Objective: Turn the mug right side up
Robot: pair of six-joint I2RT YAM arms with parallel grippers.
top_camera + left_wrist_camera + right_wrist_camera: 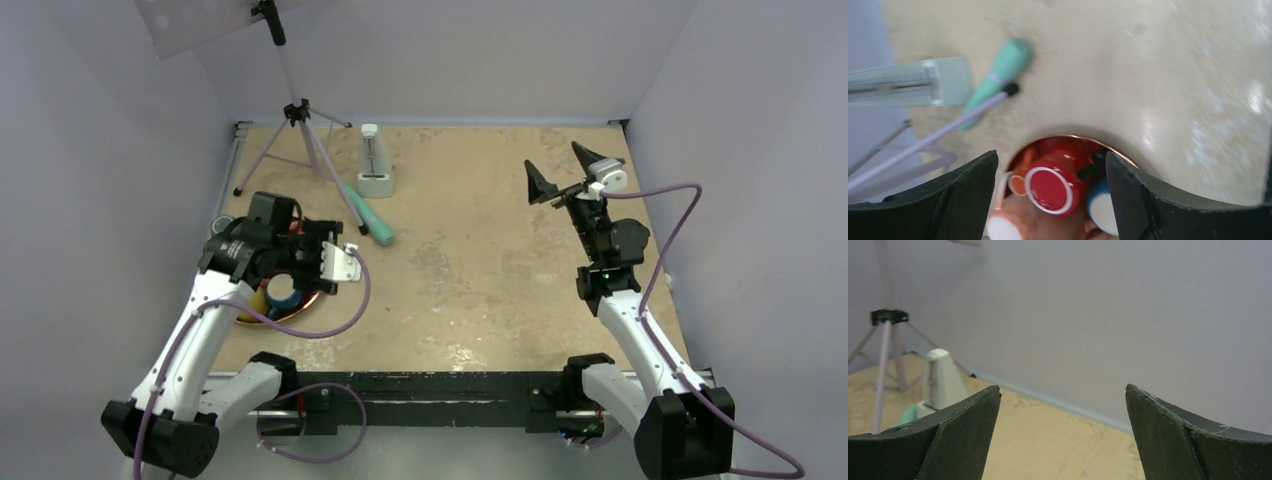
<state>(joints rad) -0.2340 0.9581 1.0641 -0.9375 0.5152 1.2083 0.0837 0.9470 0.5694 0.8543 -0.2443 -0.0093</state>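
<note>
Not begun, I judge: my left tool [1050, 156] hangs spread over the red mug [1048, 189], seemingly base-up and ungripped; right tool [1063, 390] spread, well apart.

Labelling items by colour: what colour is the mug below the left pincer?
The mug is red with a white ring; clearest in the left wrist view.
</note>
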